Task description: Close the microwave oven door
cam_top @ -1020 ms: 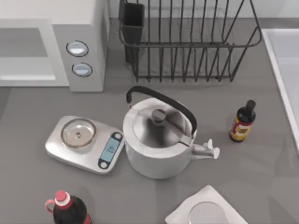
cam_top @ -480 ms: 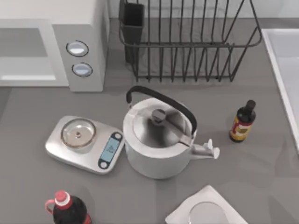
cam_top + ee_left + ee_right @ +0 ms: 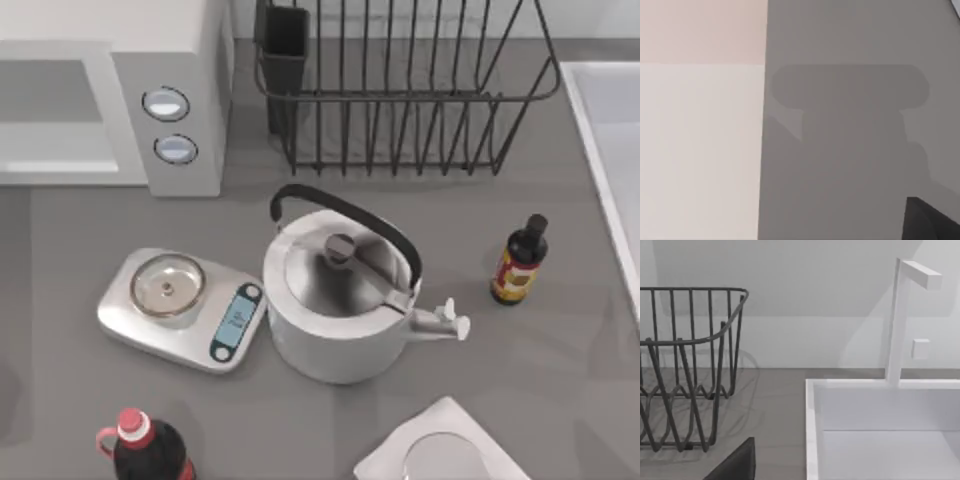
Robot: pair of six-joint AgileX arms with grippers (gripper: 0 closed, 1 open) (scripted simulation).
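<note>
The large white boxy microwave oven (image 3: 110, 95) seems to stand open, pale cavity exposed; closing remains. Neither pincer's state can be told.

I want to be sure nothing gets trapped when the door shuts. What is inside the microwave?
The top view shows the microwave cavity's pale floor and back wall bare. Its left part runs off the picture and the roof hides the upper cavity, so those parts stay unchecked.
</note>
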